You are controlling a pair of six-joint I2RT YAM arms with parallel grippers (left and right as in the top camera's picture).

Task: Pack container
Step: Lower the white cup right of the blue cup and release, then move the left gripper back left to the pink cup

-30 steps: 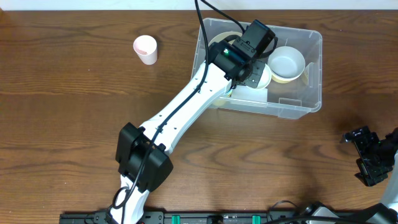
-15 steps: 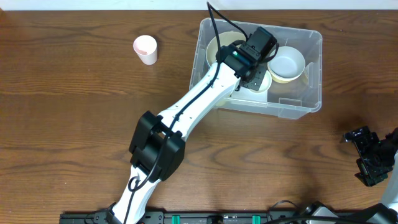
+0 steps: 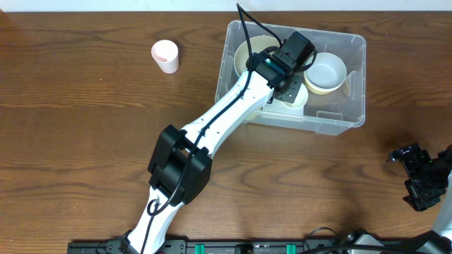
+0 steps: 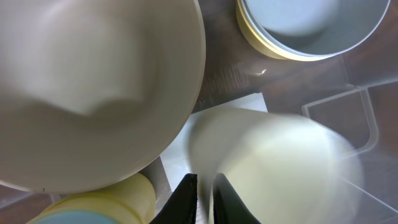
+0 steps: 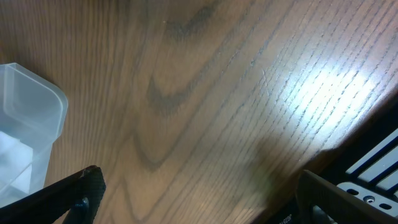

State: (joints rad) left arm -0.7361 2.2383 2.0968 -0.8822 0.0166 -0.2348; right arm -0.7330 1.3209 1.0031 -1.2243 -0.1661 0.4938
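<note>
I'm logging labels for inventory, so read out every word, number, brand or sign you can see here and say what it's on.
None: no text can be read in any view.
White label on the floor of the container: blank where it shows, the rest hidden under the bowls.
Pink cup, bowls and table: no print visible.

1. The container [image 3: 339, 121] sits on the table [image 3: 85, 141], toward the far right.
2. Inside it, the right bowl [image 3: 326, 72] lies against the right side and the left bowl [image 3: 247, 51] in the far-left corner.
3. The left gripper [image 3: 288, 86] reaches in between both bowls, over a smaller vessel [image 3: 302, 97].
4. A cup [image 3: 165, 56] stands on the table, well left of the container.
5. The right gripper [image 3: 418, 180] is at the near right, apart from the container.
</note>
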